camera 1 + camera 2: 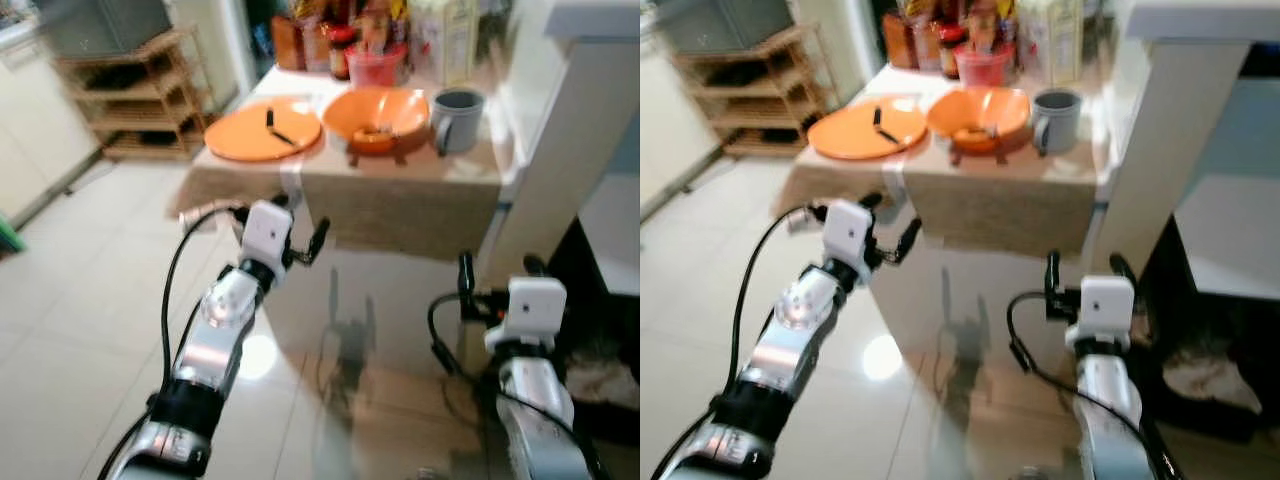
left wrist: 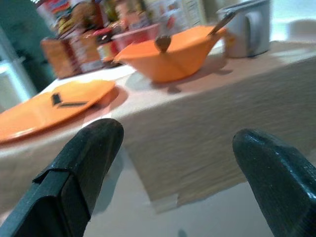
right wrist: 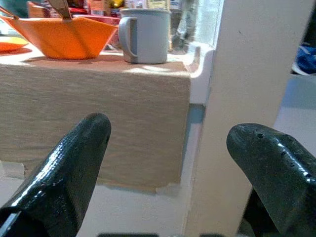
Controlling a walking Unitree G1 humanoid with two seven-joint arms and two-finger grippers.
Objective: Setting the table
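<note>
- Two grippers are raised before the table: the left gripper [image 1: 300, 228] is seen left of centre in the head view, close to the hanging cloth edge, and the right gripper [image 1: 497, 270] sits lower right, beside a white pillar [image 1: 560, 150].
- Both are held wide open with nothing between the fingers; in the wrist views each pair of black fingers [image 2: 79, 168] stands well apart.
- One orange plate [image 1: 262, 130] lies at the upper centre-left of the head view, on the table [image 1: 400, 200], which is covered by a beige woven cloth.
- Two small dark pieces rest on the plate; their kind cannot be told.
- One orange bowl [image 1: 376, 113] stands just right of the plate, with a utensil handle [image 2: 221, 23] leaning out over its rim.
- One grey mug [image 1: 457, 119] with a handle stands just right of the bowl, near the table's corner.
- One red tub [image 1: 376, 65] and several jars and packets [image 1: 320, 40] are crowded behind the bowl at the upper edge; their labels are too blurred to be read.
- One wooden slatted shelf unit [image 1: 140, 95] is seen at the upper left, on the pale tiled floor [image 1: 80, 300].
</note>
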